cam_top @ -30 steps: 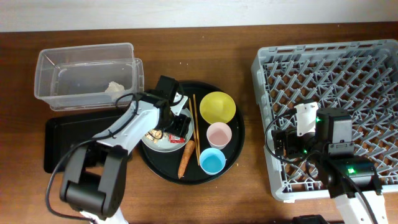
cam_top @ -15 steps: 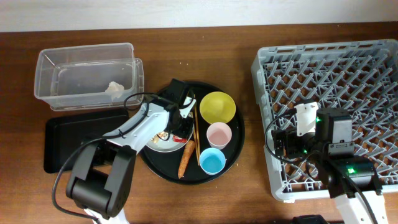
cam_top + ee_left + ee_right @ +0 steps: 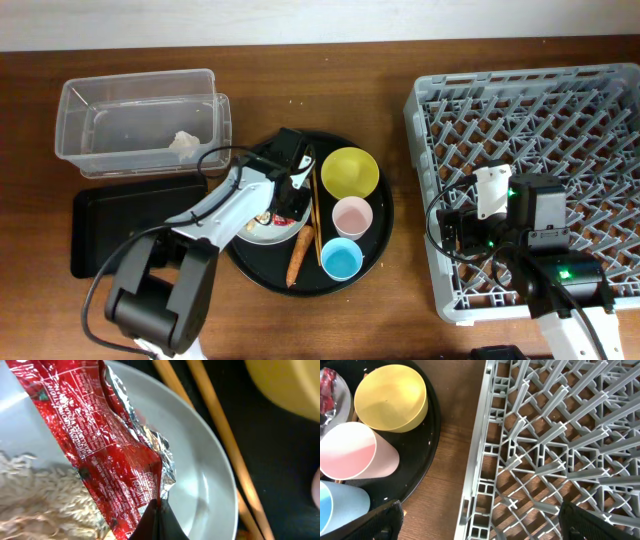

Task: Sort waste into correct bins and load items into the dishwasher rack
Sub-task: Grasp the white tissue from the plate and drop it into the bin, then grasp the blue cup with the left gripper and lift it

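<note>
In the left wrist view my left gripper (image 3: 159, 506) is shut on the edge of the red wrapper (image 3: 100, 445), which lies on the pale round plate (image 3: 210, 485) beside beige food scraps (image 3: 35, 495). From overhead the left gripper (image 3: 291, 203) sits over the plate (image 3: 258, 234) on the round black tray (image 3: 377, 240), with the chopsticks (image 3: 313, 195), carrot (image 3: 299, 256), yellow bowl (image 3: 350, 171), pink cup (image 3: 352, 215) and blue cup (image 3: 341, 260). My right gripper (image 3: 480, 521) stands wide open over the near-left edge of the dishwasher rack (image 3: 540, 110), holding nothing.
The clear box (image 3: 120, 100) at the back left holds a piece of white tissue (image 3: 183, 142). The shallow black tray (image 3: 105, 230) lies in front of it, partly under my left arm. The rack's left rim (image 3: 477, 460) runs close to the round tray.
My left gripper slid a little to the right over the plate and shut on the red wrapper. The right arm has not moved.
</note>
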Controlling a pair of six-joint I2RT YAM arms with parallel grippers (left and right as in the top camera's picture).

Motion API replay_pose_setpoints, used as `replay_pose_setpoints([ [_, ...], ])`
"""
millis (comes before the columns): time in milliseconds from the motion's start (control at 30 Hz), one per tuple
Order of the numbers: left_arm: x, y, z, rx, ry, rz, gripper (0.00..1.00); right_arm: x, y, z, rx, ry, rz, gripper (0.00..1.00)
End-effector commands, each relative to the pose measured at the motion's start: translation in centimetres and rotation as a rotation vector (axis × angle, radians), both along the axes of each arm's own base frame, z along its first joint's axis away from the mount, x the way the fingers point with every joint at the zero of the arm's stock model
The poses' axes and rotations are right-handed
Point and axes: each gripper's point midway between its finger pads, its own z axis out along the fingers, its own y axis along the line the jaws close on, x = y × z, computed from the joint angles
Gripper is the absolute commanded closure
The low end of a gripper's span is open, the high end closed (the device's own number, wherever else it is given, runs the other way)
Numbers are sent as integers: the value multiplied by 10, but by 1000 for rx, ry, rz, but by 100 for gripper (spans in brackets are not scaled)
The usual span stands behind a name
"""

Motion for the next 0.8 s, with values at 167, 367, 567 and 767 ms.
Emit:
replay_pose_setpoints([
  [167,82,125,163,-52,-530,345,100,2,0,9,10,-19,-9,2],
  [367,142,220,154,-30,-700,553,100,2,0,9,10,-19,-9,2],
  [567,164,214,135,-63,-717,533,62,2,0,9,10,-19,-9,2],
  [767,59,80,128,-202,-318,231,46,1,4,9,30,-17,7,2],
])
